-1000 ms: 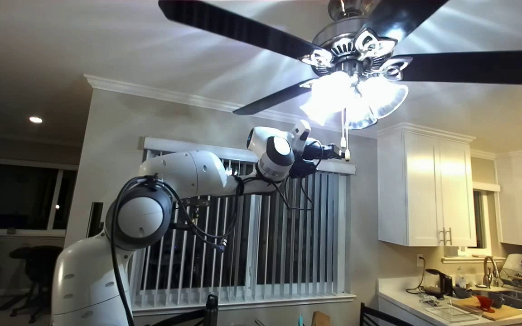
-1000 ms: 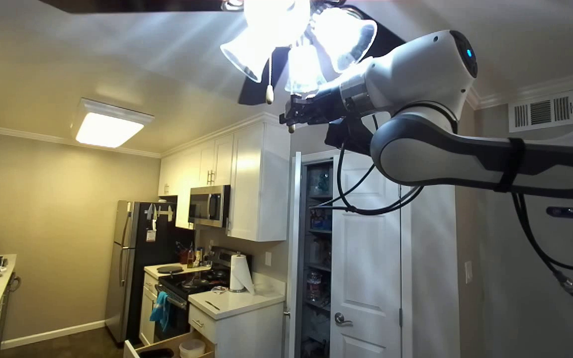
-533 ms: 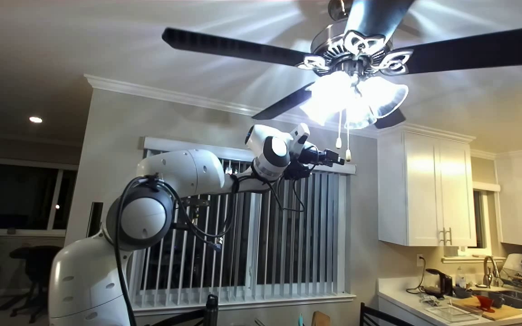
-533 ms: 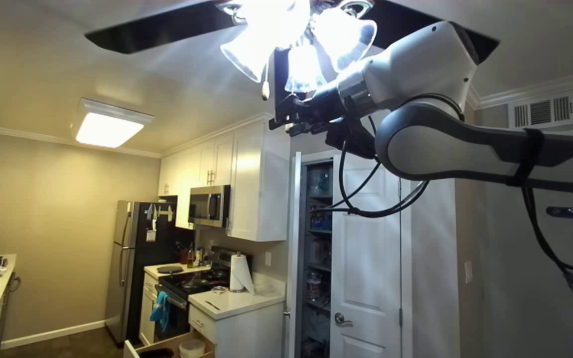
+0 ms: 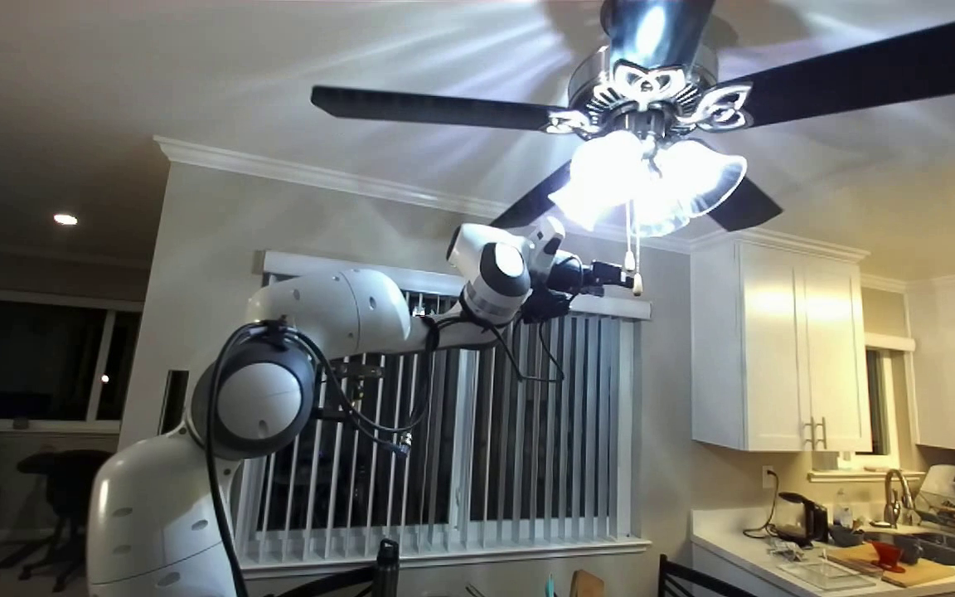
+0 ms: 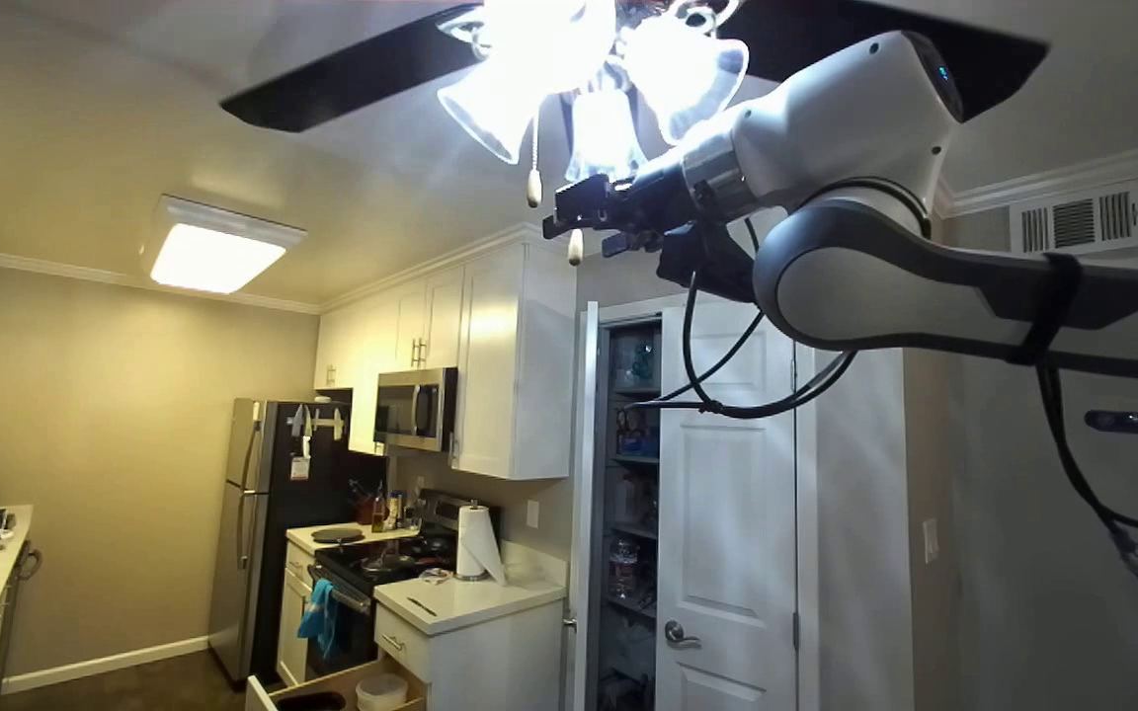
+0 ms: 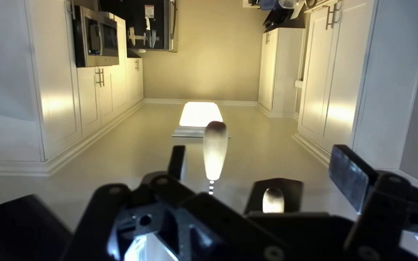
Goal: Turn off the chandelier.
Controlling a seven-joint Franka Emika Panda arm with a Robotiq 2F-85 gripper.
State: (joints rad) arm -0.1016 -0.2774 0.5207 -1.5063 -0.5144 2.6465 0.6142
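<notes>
The chandelier, a ceiling fan with lit frosted shades [image 5: 610,178] on a metal hub [image 5: 647,95], glows in both exterior views. Two pull chains hang below it, ending in pale knobs. My gripper [image 5: 620,278] is just under the shades, its jaws spread wide. In the wrist view, which stands upside down, the gripper [image 7: 263,169] has a larger-looking knob [image 7: 215,150] between its fingers, apart from both pads [image 7: 348,177]. A smaller-looking knob [image 7: 273,201] shows partly, its chain hidden behind the gripper. An exterior view shows one knob [image 6: 534,188] beyond the fingertips and another [image 6: 576,247] beside them.
Long dark fan blades [image 5: 436,108] turn above the arm, one blade [image 6: 362,74] reaching left. A lit ceiling panel [image 6: 218,255] and white cabinets [image 5: 776,340] lie beyond. Behind the arm is a window with vertical blinds [image 5: 461,414]. A pantry door [image 6: 727,494] stands below the gripper.
My gripper has opened from nearly shut at a pull knob. The arm drew back slightly, then came forward again. Both knobs have swayed and the fan blades have turned. The lamps stay lit.
</notes>
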